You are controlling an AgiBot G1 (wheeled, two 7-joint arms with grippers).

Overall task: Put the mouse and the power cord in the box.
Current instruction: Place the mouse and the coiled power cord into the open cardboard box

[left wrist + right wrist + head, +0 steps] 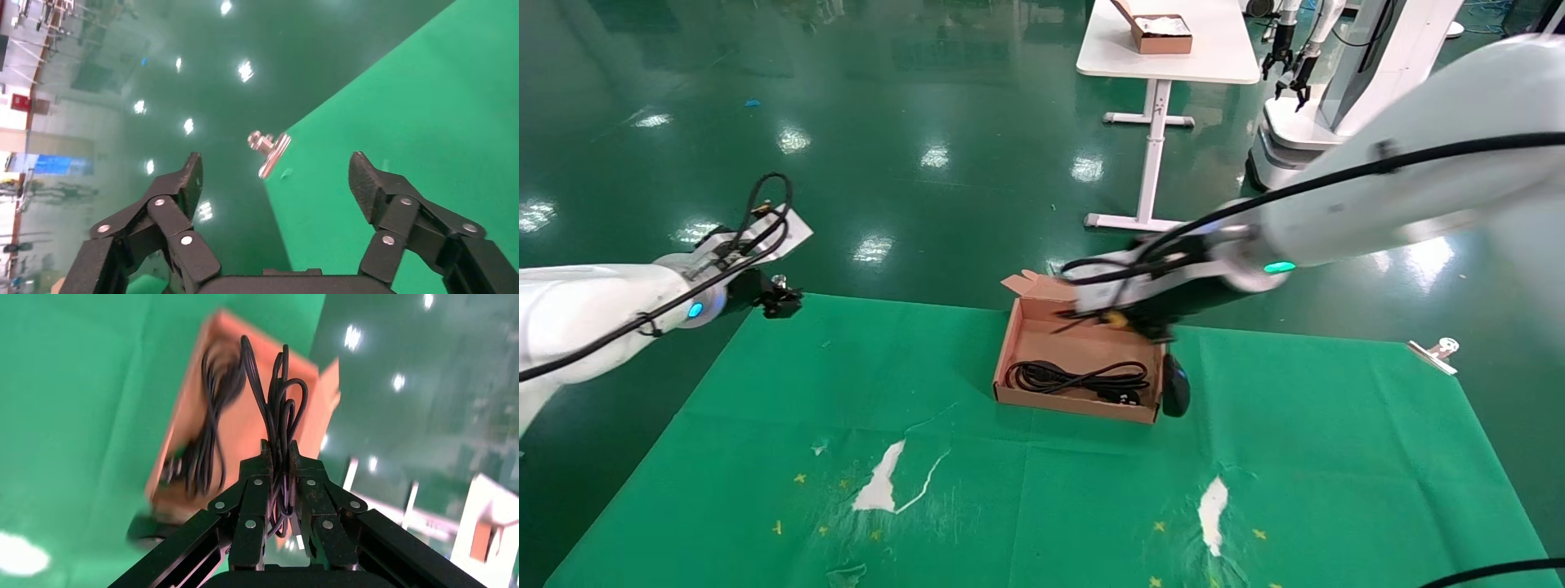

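Two arms reach over a green cloth (pixel 1042 490) spread on a table, and only the right one holds anything. The right gripper (pixel 279 454) hangs over the far right part of the box (pixel 1017 335), a shallow brown cardboard tray standing near the middle of the cloth's far edge with its small flaps on the far edge. Its fingers (pixel 254 496) are pressed narrow on a thin black bundled wire (pixel 278 410), whose loops stick out past the fingertips in the right wrist view. That wire belongs to the mouse (pixel 1175 389), a small black oval that sits just outside the box, right against the near right corner; whether it rests on the cloth or hangs a little off it cannot be told. The power cord (pixel 1079 378) lies inside the box along the near wall, its thick black loops stretched lengthwise and its plug toward the right end. In the right wrist view the same cord shows as a dark coil on the brown floor of the box, somewhat blurred. The left gripper (pixel 276 177) is moving well apart from all this, out by the far left corner of the cloth, its fingers (pixel 367 184) spread wide with nothing between them. Just beyond them a metal clip (pixel 268 150) grips the corner edge of the cloth, and a like clip (pixel 1438 353) sits at the far right corner
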